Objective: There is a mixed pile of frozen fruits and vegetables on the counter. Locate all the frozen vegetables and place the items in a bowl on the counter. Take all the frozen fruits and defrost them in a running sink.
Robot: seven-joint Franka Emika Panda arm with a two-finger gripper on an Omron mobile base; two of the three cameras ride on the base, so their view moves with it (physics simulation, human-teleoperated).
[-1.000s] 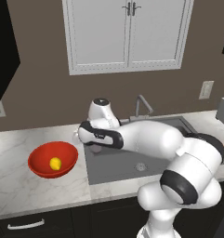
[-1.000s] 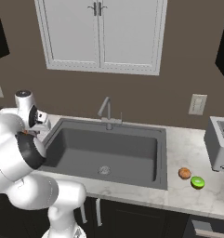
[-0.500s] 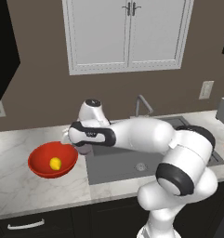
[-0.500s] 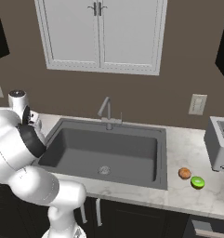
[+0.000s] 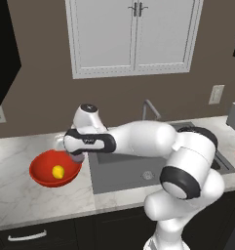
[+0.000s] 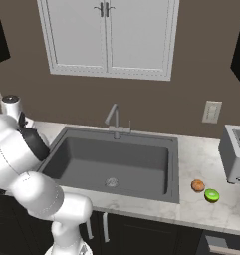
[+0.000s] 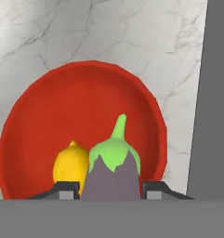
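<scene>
You're over the red bowl [image 5: 54, 171] on the left of the counter [image 5: 21, 195] with the eggplant [image 7: 114, 174] pinched between the gripper [image 7: 108, 189] fingertips — jaws closed on it, stem pointing away from the hand. The yellow piece [image 7: 70, 166] already sits in the bowl. Centre over bare red, drop lower, then release so it doesn't bounce off the yellow piece or over the rim.

Hard to judge — height above the bowl; the hand blocks its right rim in the left base view. Sink [image 6: 111, 162] is empty; orange piece [image 6: 197, 186] and green fruit [image 6: 211, 195] wait far right by the toaster [image 6: 236, 154].
</scene>
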